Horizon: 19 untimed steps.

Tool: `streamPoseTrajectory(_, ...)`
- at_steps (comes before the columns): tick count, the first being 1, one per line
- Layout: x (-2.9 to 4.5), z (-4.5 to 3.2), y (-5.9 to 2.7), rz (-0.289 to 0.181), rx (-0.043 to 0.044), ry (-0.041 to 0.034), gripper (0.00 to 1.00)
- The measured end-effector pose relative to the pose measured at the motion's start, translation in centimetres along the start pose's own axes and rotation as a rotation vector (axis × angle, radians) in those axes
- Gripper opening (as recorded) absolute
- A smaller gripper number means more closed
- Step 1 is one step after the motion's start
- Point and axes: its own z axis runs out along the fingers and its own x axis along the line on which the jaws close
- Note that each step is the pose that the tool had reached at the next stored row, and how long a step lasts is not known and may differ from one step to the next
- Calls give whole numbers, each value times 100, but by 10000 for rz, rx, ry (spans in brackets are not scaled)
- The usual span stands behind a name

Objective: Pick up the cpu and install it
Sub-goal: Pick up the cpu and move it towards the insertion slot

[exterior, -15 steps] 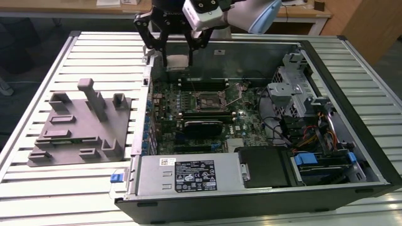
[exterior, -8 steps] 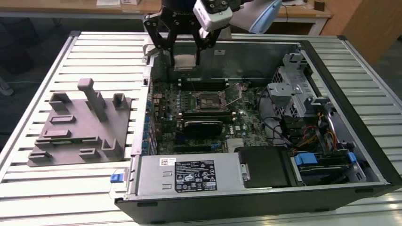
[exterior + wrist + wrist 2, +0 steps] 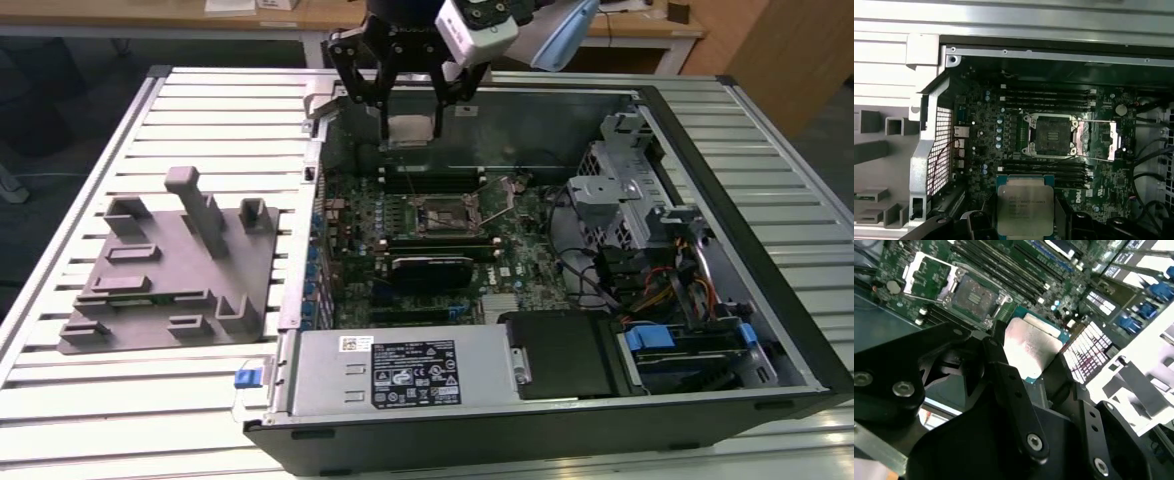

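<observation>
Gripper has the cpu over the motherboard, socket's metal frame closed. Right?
No: the metal frame is swung open beside the empty socket, as the first wrist view shows. The gripper does hold the cpu over the motherboard.

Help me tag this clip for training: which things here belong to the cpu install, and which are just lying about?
Job: cpu, held by the gripper; open socket.
Lying about: grey fixture; RAM sticks; power supply.

Pale slatted metal table (image 3: 187,110) spanned foreground. Light wooden desk (image 3: 307,15) stood behind it. Wooden panel (image 3: 787,50) at exterior view's right; dark floor (image 3: 54,110) at exterior view's left.
</observation>
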Motion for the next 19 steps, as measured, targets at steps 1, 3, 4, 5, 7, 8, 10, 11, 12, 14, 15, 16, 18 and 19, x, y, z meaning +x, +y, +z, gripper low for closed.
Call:
streamPoseTrajectory(1, -16, 4, 6, 0, 0, -1, 54)
streamPoseTrajectory(3, -34, 12, 16, -1, 1, -2, 54)
streamPoseTrajectory(4, -43, 15, 22, 0, 1, -4, 54)
streamPoseTrajectory(5, -52, 19, 30, 0, 1, -6, 54)
streamPoseTrajectory(7, -73, 25, 46, 0, 1, -10, 54)
streamPoseTrajectory(8, -86, 27, 57, -1, 1, -11, 54)
streamPoseTrajectory(10, -130, 35, 91, 0, -2, -15, 54)
streamPoseTrajectory(11, -146, 38, 101, -1, -4, -15, 54)
streamPoseTrajectory(12, -165, 41, 110, 0, -5, -16, 54)
streamPoseTrajectory(14, -202, 46, 128, -1, -7, -16, 54)
streamPoseTrajectory(15, -221, 48, 136, 0, -7, -16, 54)
streamPoseTrajectory(16, -239, 50, 144, 1, -7, -16, 54)
streamPoseTrajectory(18, -274, 54, 158, 1, -9, -18, 54)
streamPoseTrajectory(19, -292, 56, 165, 1, -9, -19, 54)
